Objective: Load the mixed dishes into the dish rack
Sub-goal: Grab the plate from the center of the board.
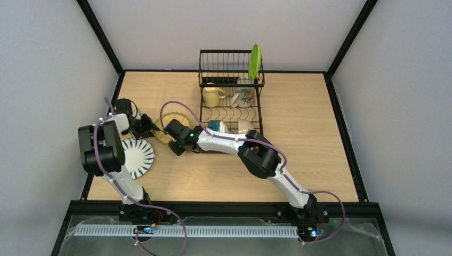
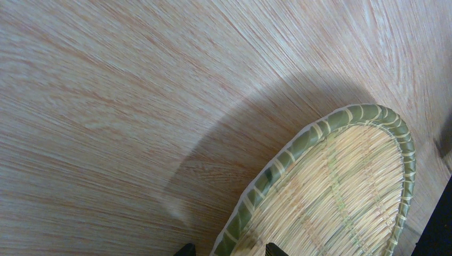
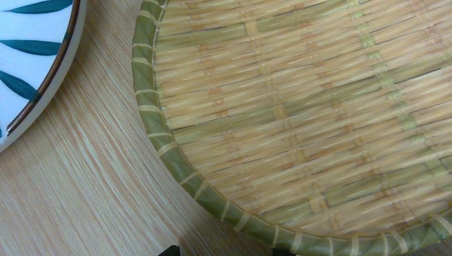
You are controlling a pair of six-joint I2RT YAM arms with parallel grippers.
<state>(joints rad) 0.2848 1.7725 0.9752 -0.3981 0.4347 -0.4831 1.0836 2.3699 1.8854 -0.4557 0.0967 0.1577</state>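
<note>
Here's the tan round plate with the woven-basket look and green-wrapped rim (image 3: 298,106). It sits on the pale wood tabletop (image 1: 298,138), near the left of the black wire dish rack (image 1: 231,52) and just beside the white plate with dark radiating stripes (image 1: 136,157), not touching it.

My left jaws straddle its rim, one tip on either side (only the very tips peek in at the bottom of the left wrist view). I cannot tell whether they bite or merely bracket it. A broad shadow spreads beyond the plate there, so that edge may be tipped up. My right jaws are spread wide at the plate's rim, pinching nothing.

Now, how will it handle? I'd call it stiff, thin and fairly light, so it should swing freely from a single pinch. With the weave pattern the surface looks ridged, so I don't expect it to be slippery. The rim is the only place to take hold, because the face offers nothing and the underside is against the wood. I'd pinch across the rim, tips well in, and keep it from knocking the striped neighbour, since that one could chip.
</note>
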